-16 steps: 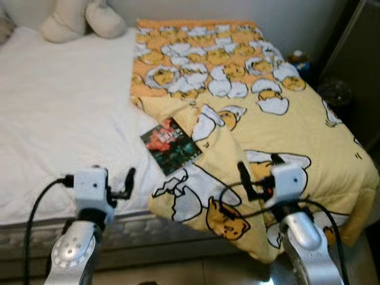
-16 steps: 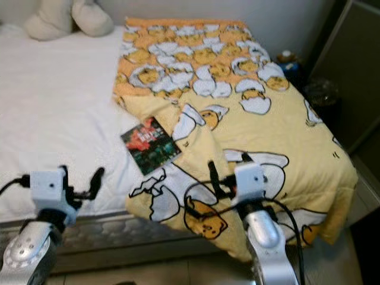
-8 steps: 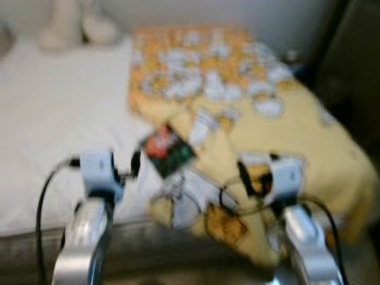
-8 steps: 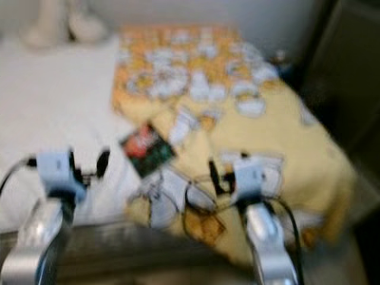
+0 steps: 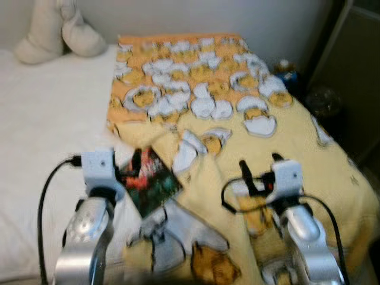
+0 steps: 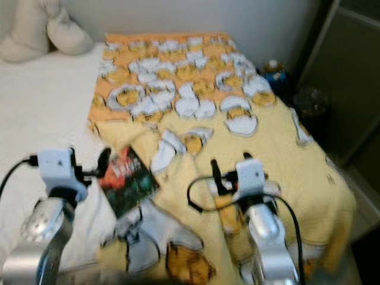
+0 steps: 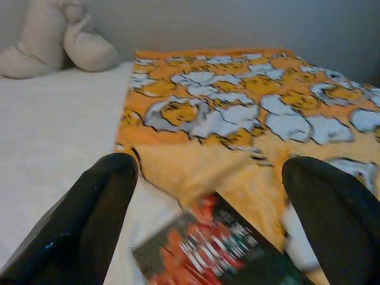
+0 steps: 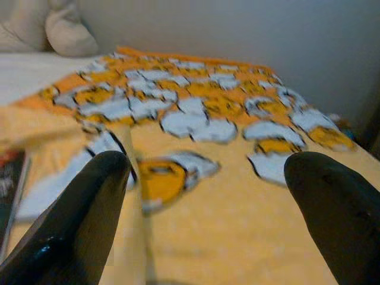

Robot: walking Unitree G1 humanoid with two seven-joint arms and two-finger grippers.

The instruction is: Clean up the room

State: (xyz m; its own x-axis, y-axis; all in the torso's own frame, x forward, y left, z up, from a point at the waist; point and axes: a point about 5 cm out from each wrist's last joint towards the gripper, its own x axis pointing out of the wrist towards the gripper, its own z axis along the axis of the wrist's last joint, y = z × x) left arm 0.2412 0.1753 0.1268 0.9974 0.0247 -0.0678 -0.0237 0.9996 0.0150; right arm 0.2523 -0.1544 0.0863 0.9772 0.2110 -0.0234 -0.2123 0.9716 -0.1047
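A dark book with a red and green cover point(image 5: 151, 181) lies on the left edge of a rumpled yellow blanket printed with egg cartoons point(image 5: 237, 113). My left gripper point(image 7: 208, 196) hovers open just over the book's near left corner. The book point(image 7: 219, 249) lies between and below its two black fingers. My right gripper point(image 8: 208, 196) is open above the blanket's front part, holding nothing.
A cream plush toy point(image 5: 50, 32) rests at the head of the bed against the wall. Dark furniture point(image 5: 350, 77) stands to the right of the bed, with small objects point(image 5: 285, 65) in the gap beside it.
The camera has moved closer to the bed. My left gripper has come forward from the mattress edge to the book. The right gripper has advanced over the blanket.
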